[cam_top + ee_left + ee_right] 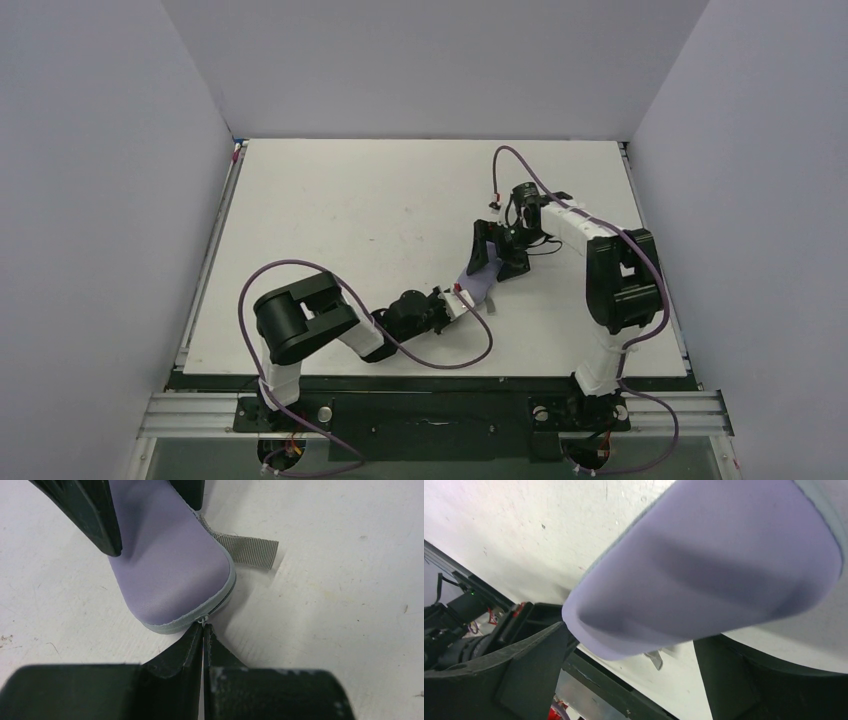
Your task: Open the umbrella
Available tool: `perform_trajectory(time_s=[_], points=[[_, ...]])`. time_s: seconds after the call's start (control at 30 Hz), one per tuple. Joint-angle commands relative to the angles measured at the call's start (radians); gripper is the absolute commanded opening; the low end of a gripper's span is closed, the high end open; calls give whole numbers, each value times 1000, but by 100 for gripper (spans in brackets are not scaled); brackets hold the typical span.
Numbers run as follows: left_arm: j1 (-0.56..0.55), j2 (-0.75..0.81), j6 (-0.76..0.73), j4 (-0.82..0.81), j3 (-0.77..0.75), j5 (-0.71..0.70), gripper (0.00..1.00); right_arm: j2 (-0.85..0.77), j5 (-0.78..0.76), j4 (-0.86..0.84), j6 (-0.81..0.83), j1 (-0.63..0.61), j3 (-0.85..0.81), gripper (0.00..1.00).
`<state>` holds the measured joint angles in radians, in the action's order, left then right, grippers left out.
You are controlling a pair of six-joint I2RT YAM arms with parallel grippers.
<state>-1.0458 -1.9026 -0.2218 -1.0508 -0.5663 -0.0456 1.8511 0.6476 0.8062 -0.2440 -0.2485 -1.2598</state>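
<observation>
The umbrella's case is shut, a pale lavender oblong with a grey seam, lying slantwise at the table's middle. My left gripper (458,296) is at its near end; in the left wrist view its fingertips (196,635) are pressed together on a tiny pale pull at the seam of the case (170,565). A grey strap loop (247,550) sticks out to the right. My right gripper (497,255) is open around the far end. In the right wrist view the case (704,575) passes between the gripper's (634,665) two fingers. The shaft, lining and handle are hidden.
The white table (350,220) is walled in by pale panels on three sides. A black rail (430,382) runs along its near edge. Purple cables (470,350) loop over the table by both arms.
</observation>
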Motion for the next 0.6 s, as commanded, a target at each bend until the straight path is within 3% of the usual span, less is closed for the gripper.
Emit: perform_trajectory(time_s=[0.0,0.17,0.23,0.3,0.37,0.57], points=[[-8,-6,4,-75,-32,-11,0,26,19,-121,-100,-34,1,89],[-6,14,7,-67,-16,-31,0,34,-4,-148,-94,-47,41,69],[-5,26,7,-71,4,-36,0,49,-9,-139,-71,-34,45,55],[-5,38,10,-75,27,-45,0,65,-19,-123,-41,-26,41,34],[-5,44,14,-75,36,-65,0,81,-29,-105,-10,-25,34,22],[-2,78,22,-72,63,-122,0,111,-49,-53,79,-26,18,1]])
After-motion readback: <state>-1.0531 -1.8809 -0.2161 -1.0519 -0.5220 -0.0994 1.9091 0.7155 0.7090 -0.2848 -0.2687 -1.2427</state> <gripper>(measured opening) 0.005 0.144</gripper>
